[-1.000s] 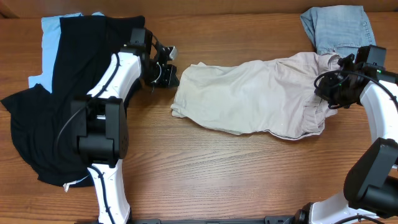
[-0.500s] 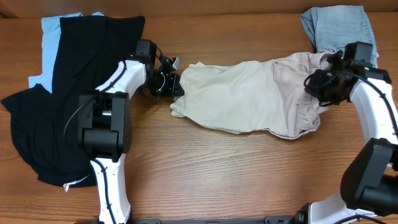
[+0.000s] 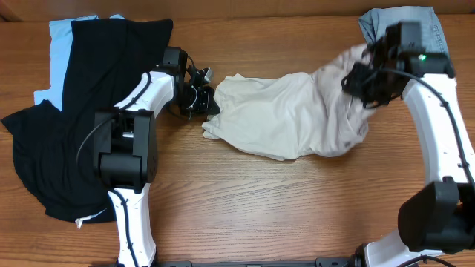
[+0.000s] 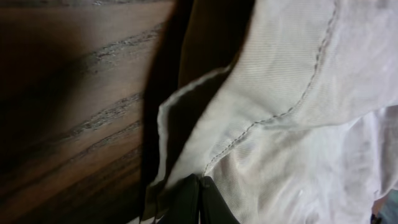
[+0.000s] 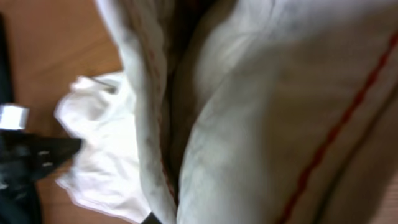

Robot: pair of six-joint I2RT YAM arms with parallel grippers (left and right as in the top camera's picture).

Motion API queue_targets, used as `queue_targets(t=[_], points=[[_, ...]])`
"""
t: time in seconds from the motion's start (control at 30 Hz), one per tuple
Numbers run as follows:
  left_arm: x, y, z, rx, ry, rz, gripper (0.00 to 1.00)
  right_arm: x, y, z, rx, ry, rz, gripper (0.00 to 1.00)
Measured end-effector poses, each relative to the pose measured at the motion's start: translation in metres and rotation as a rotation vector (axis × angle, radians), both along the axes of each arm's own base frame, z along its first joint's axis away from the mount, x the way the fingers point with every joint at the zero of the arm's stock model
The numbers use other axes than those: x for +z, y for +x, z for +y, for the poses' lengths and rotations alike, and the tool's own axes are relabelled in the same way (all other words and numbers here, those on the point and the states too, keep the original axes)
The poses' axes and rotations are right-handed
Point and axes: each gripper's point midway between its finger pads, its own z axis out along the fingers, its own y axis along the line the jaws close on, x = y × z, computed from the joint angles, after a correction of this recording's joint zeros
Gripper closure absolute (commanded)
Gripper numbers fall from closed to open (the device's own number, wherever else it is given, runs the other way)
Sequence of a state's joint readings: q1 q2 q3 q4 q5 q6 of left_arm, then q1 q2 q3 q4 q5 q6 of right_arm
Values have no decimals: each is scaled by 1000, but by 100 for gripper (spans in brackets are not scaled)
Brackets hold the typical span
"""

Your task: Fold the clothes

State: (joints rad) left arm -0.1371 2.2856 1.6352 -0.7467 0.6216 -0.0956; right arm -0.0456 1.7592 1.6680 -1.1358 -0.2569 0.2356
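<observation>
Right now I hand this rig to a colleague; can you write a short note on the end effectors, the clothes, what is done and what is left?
Left end effector: shut, pinching the left edge of the large light beige cotton shorts.
Right end effector: shut on their right end, which appears lifted off the wooden table.
Aside: black garment over a light blue one at far left; faded denim piece at top right.
Done: shorts gripped at both ends.
Left: no fold made yet; shorts rumpled; the other garments wait.
</observation>
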Motion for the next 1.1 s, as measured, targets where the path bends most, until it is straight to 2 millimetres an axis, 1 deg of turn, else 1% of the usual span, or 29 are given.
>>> queue_targets(t=[0.07, 0.1, 0.13, 0.2, 0.27, 0.33, 0.37, 0.43, 0.47, 0.57, 0.63, 0.7, 0.73, 0.8, 0.9, 0.93, 0.97, 1.0, 1.03, 1.1], points=[[0, 0, 0, 3, 1, 1, 96, 23, 8, 8, 14, -4, -53, 96], [0, 1, 0, 5, 1, 1, 96, 28, 11, 13, 18, -10, -71, 96], [0, 1, -1, 4, 2, 0, 96, 32, 13, 20, 24, -21, -84, 96], [0, 0, -1, 2, 4, -1, 96, 30, 10, 43, 51, -49, -78, 96], [0, 0, -2, 1, 4, -1, 96, 22, 9, 66, 74, -75, -63, 96], [0, 1, -2, 1, 6, -2, 96, 11, 11, 84, 94, -91, -48, 96], [0, 1, -2, 1, 6, -2, 96, 2, 13, 98, 107, -101, -39, 96], [0, 1, -2, 2, 6, -2, 96, -12, 16, 116, 124, -108, -24, 96], [0, 1, -2, 1, 7, -2, 96, -22, 18, 129, 140, -110, -20, 96], [0, 1, -2, 1, 7, -2, 96, -41, 24, 161, 174, -111, -30, 96], [0, 1, -2, 1, 7, -2, 96, -52, 26, 183, 200, -110, -41, 94], [0, 0, -2, 1, 7, -2, 96, -62, 24, 201, 220, -112, -41, 78], [0, 0, -2, 1, 7, -1, 96, -68, 23, 208, 226, -113, -38, 73], [0, 0, -2, 1, 7, -1, 96, -78, 21, 222, 246, -107, -30, 56], [0, 0, -2, 2, 8, 0, 96, -90, 17, 244, 297, -54, -14, 37], [0, 0, -2, 3, 8, 0, 96, -92, 14, 253, 322, -21, -7, 34], [0, 1, -2, 3, 8, 0, 93, -92, 11, 259, 348, 5, -4, 30], [0, 0, -2, 3, 8, 2, 92, -91, 10, 264, 368, 24, -4, 28], [1, 0, -1, 5, 11, 5, 85, -89, 7, 268, 386, 43, 2, 24], [3, -1, 2, 14, 10, 28, 76, -87, 0, 273, 413, 83, 25, 20]])
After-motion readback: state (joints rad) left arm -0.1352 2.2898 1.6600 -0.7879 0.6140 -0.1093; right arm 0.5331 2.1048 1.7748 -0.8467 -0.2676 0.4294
